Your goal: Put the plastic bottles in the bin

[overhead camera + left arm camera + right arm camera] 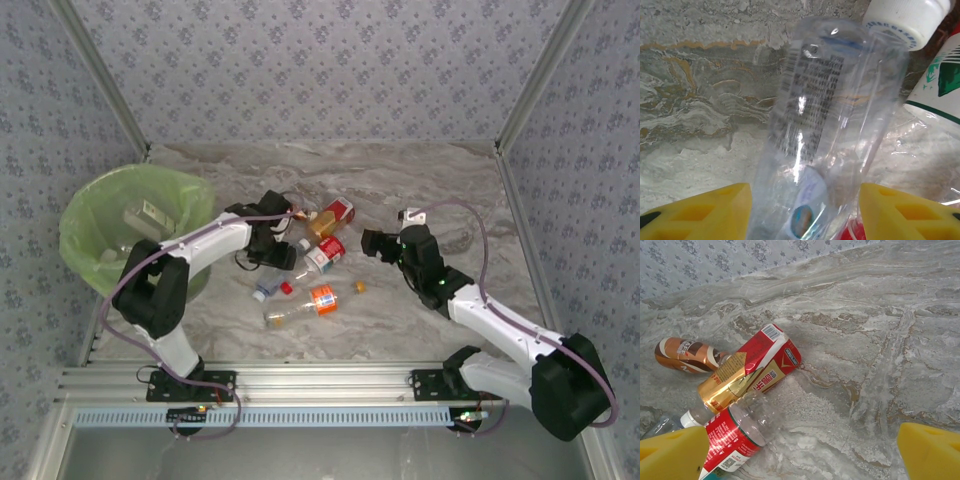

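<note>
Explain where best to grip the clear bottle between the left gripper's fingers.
Take the clear bottle across its mid-body, from above: it lies flat on the table, long axis running between the jaws, so they would close on its rounded sides.

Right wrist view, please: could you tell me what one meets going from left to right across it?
Brown bottle → red and gold bottle → bare marble table → yellow finger at the right edge.

Red-and-gold bottle showing barcode at its 1 o'clock end, red Chinese characters on cream panel, too small for reading; brown bottle at red-and-gold bottle's 9 o'clock carrying blurred white lettering; clear bottle bearing dense fine print, illegible.
</note>
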Available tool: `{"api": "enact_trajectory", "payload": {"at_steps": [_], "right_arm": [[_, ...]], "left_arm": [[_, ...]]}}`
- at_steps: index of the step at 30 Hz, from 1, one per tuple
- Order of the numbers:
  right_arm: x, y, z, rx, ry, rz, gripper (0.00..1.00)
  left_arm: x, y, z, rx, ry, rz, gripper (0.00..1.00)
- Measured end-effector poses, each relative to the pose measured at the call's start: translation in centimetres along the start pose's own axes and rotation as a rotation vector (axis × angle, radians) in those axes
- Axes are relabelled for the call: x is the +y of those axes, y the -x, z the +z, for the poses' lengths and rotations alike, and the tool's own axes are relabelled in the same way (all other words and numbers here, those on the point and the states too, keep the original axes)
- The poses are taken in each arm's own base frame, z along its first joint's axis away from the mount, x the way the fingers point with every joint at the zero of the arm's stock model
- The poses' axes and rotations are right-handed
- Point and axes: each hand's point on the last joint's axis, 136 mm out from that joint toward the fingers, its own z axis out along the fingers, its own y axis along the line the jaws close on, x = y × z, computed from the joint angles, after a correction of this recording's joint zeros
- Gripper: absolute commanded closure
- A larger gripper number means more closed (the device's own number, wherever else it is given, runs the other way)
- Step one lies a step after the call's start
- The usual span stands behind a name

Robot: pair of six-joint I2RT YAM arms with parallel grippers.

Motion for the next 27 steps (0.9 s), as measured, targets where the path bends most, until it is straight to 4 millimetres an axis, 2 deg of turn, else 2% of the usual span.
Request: {"api": "enact_trajectory", "payload": {"at_steps": [11,18,22,27], "right_arm": [[0.1,0.0,0.0,0.002,0.003,0.0,0.01],[0.0,-0.1,0.0,0.003,0.003,0.0,0.01],[0.0,-0.3,0.2,0.012,0.002,-0.002,0.01],[0.2,-0.3,0.2,0.013,0.009,-0.002,0.01]], "left_arm": [[0.3,0.0,1.4,-0.017,0.008,-0.006,0.37],[2.5,-1.8,3.4,0.031,0.082,-0.037,0.37],[3.7,-1.7,3.6,0.02,0.09,-0.084,0.37],[4.0,-1.5,3.5,0.006,0.088,-0.103,0.37]]}}
